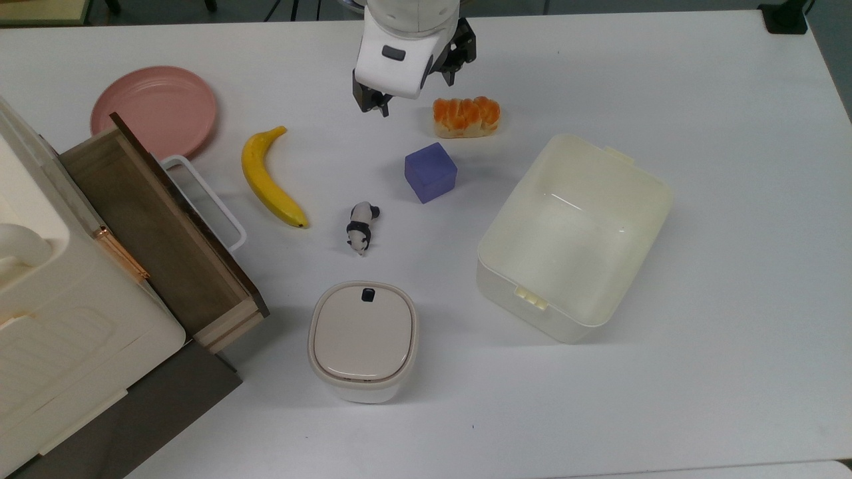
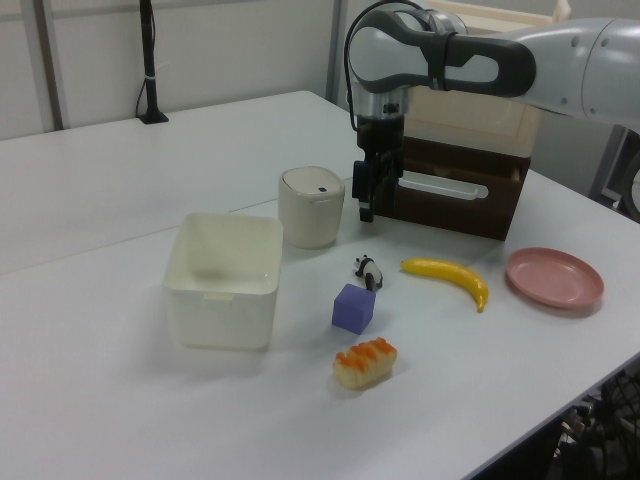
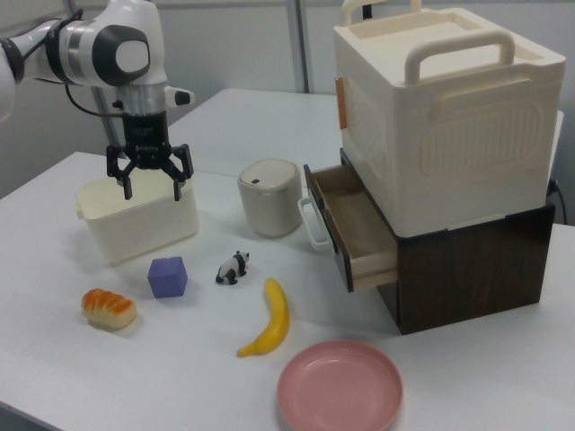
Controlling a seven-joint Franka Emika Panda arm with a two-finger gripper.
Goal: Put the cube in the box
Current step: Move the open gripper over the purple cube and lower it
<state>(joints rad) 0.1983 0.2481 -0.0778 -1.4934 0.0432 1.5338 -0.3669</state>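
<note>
Jaws apart; gripper (image 3: 153, 190) above cube (image 3: 167, 277)

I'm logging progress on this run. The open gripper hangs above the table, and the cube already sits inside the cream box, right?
Not quite. The gripper does hang open above the table, but the cube is not inside the box. The top view shows it resting on the table between the bread bun and the toy panda, clear of the box, whose inside is bare.
</note>
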